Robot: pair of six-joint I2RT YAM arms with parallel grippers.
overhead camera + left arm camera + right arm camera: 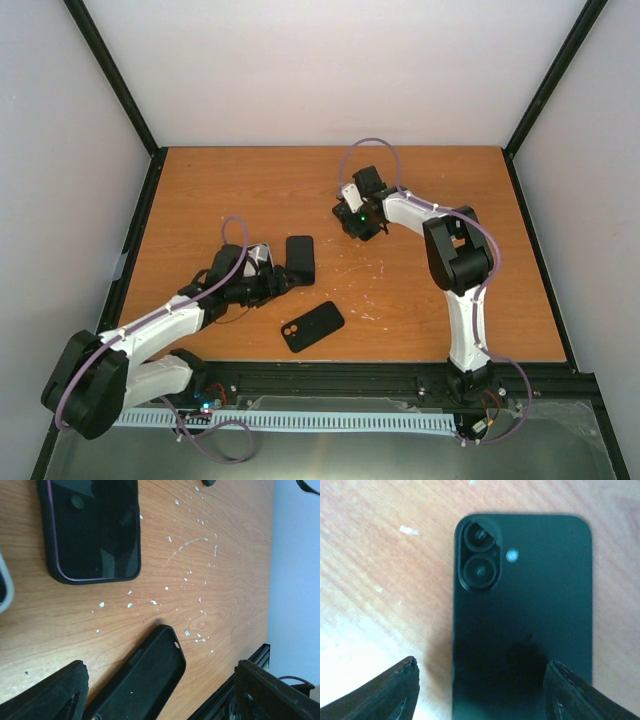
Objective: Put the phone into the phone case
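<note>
1. Count: one phone, one matte case, one glossy, purple-rimmed slab and one white-rimmed item on the surface.
2. Phone lies back up, with its long axis pointing away from the right gripper and its cameras at the far end.
3. Right gripper is spread, one finger beside the phone and the other over it. The left gripper is also spread, over the slab's end.

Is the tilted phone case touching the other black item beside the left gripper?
Apart. Top view shows bare wood between the tilted phone case and the black item.
</note>
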